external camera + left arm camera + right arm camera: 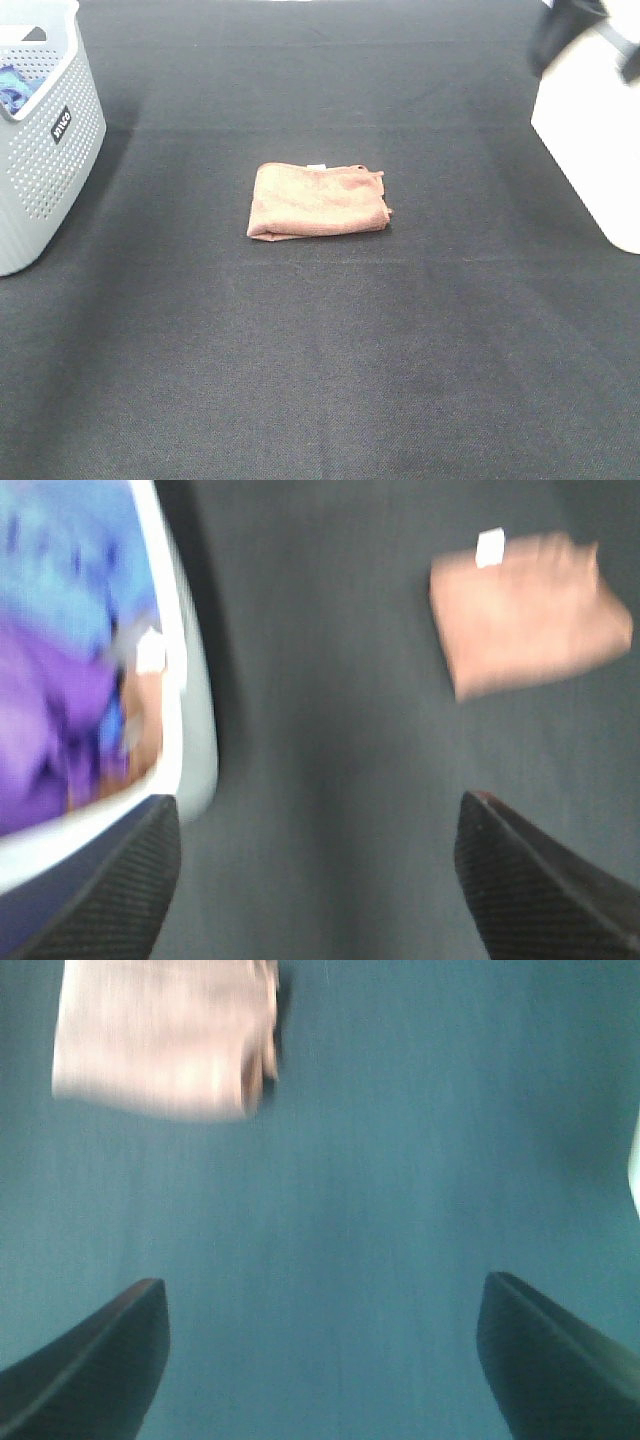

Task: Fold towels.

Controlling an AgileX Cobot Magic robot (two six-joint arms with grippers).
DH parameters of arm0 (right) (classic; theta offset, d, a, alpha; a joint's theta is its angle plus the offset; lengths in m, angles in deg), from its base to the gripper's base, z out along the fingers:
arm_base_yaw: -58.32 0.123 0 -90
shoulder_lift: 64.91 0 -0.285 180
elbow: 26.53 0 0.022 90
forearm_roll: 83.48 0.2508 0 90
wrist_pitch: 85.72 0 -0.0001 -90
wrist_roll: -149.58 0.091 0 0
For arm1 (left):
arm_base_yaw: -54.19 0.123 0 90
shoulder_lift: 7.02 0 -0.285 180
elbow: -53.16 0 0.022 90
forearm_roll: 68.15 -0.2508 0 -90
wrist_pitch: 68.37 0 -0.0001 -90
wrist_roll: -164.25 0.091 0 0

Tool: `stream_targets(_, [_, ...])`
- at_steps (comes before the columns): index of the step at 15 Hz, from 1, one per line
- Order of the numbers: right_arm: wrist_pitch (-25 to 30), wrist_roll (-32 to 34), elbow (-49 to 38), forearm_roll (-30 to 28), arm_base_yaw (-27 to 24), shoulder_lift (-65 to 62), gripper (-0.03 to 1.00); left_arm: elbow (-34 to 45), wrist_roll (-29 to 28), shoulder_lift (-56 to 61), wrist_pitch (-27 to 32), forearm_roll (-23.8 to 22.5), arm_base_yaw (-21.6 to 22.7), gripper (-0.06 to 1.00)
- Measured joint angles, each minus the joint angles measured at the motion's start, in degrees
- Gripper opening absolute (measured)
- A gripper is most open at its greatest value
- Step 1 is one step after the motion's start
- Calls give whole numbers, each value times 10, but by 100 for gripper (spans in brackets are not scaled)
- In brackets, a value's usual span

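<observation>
The reddish-brown towel (318,201) lies folded into a small rectangle on the black table, a little above the middle of the exterior view, with a small white tag at its far edge. It also shows in the left wrist view (528,612) and in the right wrist view (165,1035), both blurred. My left gripper (315,880) is open and empty, off the towel, beside the basket. My right gripper (320,1360) is open and empty over bare table, away from the towel. Only my right gripper shows in the exterior view.
A grey perforated laundry basket (45,150) stands at the far left with blue and purple cloths (70,670) inside. A white container (595,130) stands at the far right. The black table cloth (330,360) spreads around the towel.
</observation>
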Motion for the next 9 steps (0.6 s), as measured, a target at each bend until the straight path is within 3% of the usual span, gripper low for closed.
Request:
stream_targets(3, [-37,0,-180,-3,0,-178,79,233,-5,195,0,0,0,73])
stream_targets(5, [-56,-1,-284,-3,0,-276,79,336,-6,285,-1,0,0,73])
stream_targets(6, [-60,-1,-336,-6,0,-326,79,419,-3,383,-1,0,0,73])
stream_targets(9, [-61,-17,-464,-32,0,-466,79,541,-3,564,-5,-12,0,73])
